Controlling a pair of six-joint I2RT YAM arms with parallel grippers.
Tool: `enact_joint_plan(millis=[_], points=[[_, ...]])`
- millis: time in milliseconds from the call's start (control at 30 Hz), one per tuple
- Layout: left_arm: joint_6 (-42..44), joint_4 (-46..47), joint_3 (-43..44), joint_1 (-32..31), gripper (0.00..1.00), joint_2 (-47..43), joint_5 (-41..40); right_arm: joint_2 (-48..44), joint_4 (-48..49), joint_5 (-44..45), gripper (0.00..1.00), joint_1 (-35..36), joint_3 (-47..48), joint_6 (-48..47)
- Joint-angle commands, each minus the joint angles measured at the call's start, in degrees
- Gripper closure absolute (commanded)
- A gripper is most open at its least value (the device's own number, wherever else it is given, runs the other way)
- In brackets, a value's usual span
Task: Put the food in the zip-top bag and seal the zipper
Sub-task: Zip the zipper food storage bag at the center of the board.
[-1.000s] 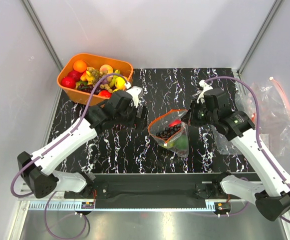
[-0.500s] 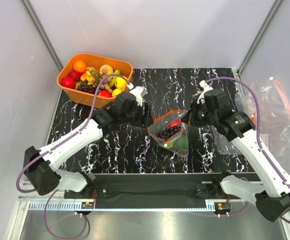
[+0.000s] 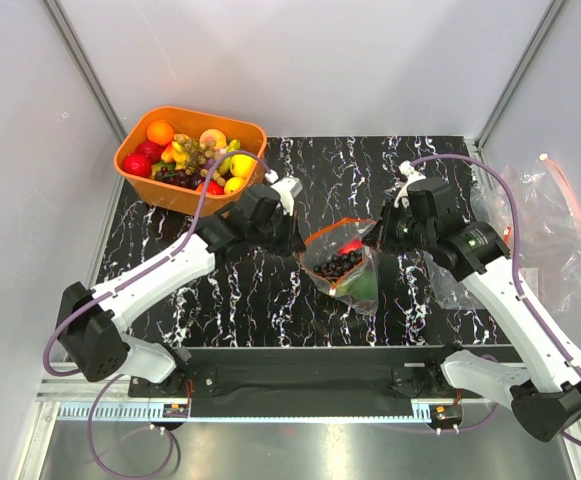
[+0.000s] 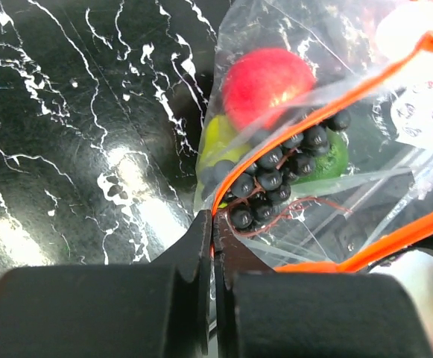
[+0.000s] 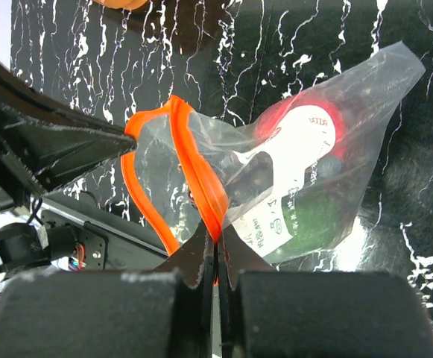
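Note:
The zip-top bag (image 3: 355, 283) stands in the middle of the table with its mouth up and partly open. It holds food: a red apple (image 4: 267, 83), a dark grape bunch (image 4: 276, 175) and green pieces (image 4: 334, 160). My left gripper (image 3: 300, 243) is shut on the left end of the orange zipper (image 4: 291, 130), its fingertips pinching the strip at the bag's corner. On the opposite end of the zipper (image 5: 197, 171), my right gripper (image 3: 376, 234) is shut. Between the two grips the strip bows apart.
An orange basket (image 3: 192, 112) full of toy fruit sits at the back left, just behind my left arm. A heap of spare clear bags (image 3: 545, 220) lies at the right edge. Grey walls close in on both sides.
My left arm has moved right to the bag, and its gripper has gone from open to shut on the zipper's left end. The right arm and the bag have held still.

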Motion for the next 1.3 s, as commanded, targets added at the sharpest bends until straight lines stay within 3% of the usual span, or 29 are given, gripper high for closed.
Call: enact_joint_plan(millis=[0,333,400,500,667,900,1267], points=[[0.8,0.9,5.1,-0.2,1.0,-1.5,2.6,1.5,0.5,-0.5,1.0,0.2,2.4,2.6],[0.7,-1.1,21.0,-3.7,1.0,4.8,9.1,7.8,6.5,-3.0,1.0,4.9,2.4,12.4],[0.7,-0.9,21.6,-4.2,1.0,6.4,10.3,8.5,6.4,-3.6,0.95,5.3,4.4,11.7],[1.2,-0.2,19.4,-4.1,1.0,6.7,9.9,8.7,6.2,-3.6,0.89,5.3,4.6,11.2],[1.6,1.7,14.8,-4.1,1.0,6.8,10.6,7.6,8.3,-4.6,0.63,5.3,1.4,11.1],[1.9,2.0,13.4,-3.7,1.0,6.8,9.6,5.2,10.2,-5.6,0.46,5.3,-2.4,10.7],[1.5,3.3,11.7,-1.7,1.0,6.1,9.9,-1.4,4.7,-0.1,0.44,5.3,-4.3,4.4]])
